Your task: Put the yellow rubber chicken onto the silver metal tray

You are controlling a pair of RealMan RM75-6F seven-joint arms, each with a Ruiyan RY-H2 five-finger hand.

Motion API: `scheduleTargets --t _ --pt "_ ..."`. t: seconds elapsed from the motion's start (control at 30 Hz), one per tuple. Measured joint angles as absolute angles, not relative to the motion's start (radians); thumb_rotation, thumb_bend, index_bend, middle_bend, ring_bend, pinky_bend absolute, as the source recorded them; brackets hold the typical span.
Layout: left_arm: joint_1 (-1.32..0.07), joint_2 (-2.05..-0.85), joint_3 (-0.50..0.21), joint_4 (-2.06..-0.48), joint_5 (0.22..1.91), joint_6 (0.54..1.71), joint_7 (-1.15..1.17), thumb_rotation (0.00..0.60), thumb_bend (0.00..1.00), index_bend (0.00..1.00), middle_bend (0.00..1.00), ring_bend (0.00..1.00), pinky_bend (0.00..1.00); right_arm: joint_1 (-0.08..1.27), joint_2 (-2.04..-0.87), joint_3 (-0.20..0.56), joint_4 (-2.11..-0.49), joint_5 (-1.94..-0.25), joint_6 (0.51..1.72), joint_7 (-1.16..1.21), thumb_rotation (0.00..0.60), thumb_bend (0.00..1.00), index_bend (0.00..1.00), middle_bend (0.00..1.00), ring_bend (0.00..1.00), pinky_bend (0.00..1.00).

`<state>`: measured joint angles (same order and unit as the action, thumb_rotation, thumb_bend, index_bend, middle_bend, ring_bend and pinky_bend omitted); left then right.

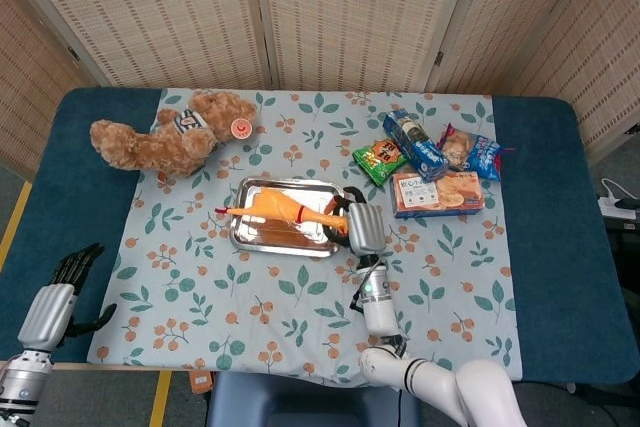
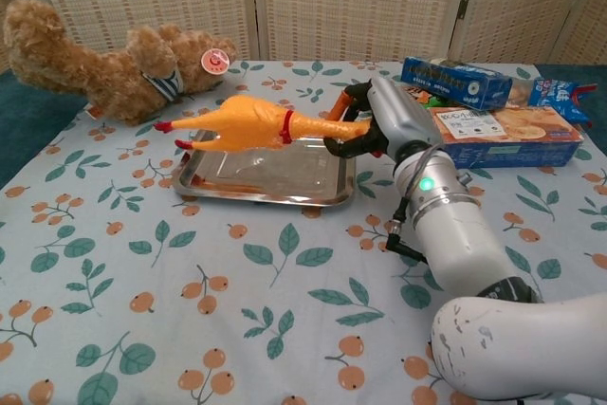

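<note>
The yellow rubber chicken point(image 1: 277, 208) point(image 2: 248, 123), with a red collar and red feet, hangs level just above the silver metal tray point(image 1: 252, 238) point(image 2: 218, 179). My right hand point(image 1: 362, 227) point(image 2: 379, 124) grips its neck at the tray's right end, the body pointing left over the tray. Whether the chicken touches the tray I cannot tell. My left hand point(image 1: 55, 299) is at the table's front left corner, off the cloth, fingers apart and holding nothing; the chest view does not show it.
A brown teddy bear point(image 1: 165, 134) point(image 2: 104, 68) lies behind the tray at the left. Snack packets and boxes point(image 1: 430, 167) point(image 2: 484, 106) are grouped at the back right. The leaf-patterned cloth point(image 1: 270, 317) covers the table's middle.
</note>
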<state>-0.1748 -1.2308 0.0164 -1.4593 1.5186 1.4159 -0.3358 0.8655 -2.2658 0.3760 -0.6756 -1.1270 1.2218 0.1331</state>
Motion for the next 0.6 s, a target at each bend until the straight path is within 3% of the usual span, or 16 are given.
scheduleTargets --t 0.1,0.2,0.33,0.6 --pt "-0.171 -1.226 0.016 -1.458 1.523 1.419 -0.351 0.6 0.31 0.0 0.0 0.0 0.02 0.871 -2.268 0.35 -0.662 -1.115 1.191 0.099 0.6 0.34 0.28 0.27 0.19 0.36" --pt "-0.169 -1.22 0.016 -1.459 1.529 1.42 -0.362 0.6 0.31 0.0 0.0 0.0 0.02 0.87 -2.262 0.343 -0.66 -1.114 1.165 0.054 0.6 0.31 0.06 0.1 0.04 0.2" --pt "-0.17 -1.216 0.017 -1.46 1.532 1.41 -0.373 0.6 0.31 0.0 0.0 0.0 0.02 0.856 -2.223 0.34 -0.723 -1.116 1.151 0.005 0.6 0.23 0.0 0.01 0.0 0.11" --pt "-0.175 -1.197 0.023 -1.476 1.556 1.406 -0.372 0.6 0.31 0.0 0.0 0.0 0.02 0.787 -2.06 0.306 -1.033 -1.125 1.15 -0.13 0.6 0.13 0.0 0.0 0.0 0.02"
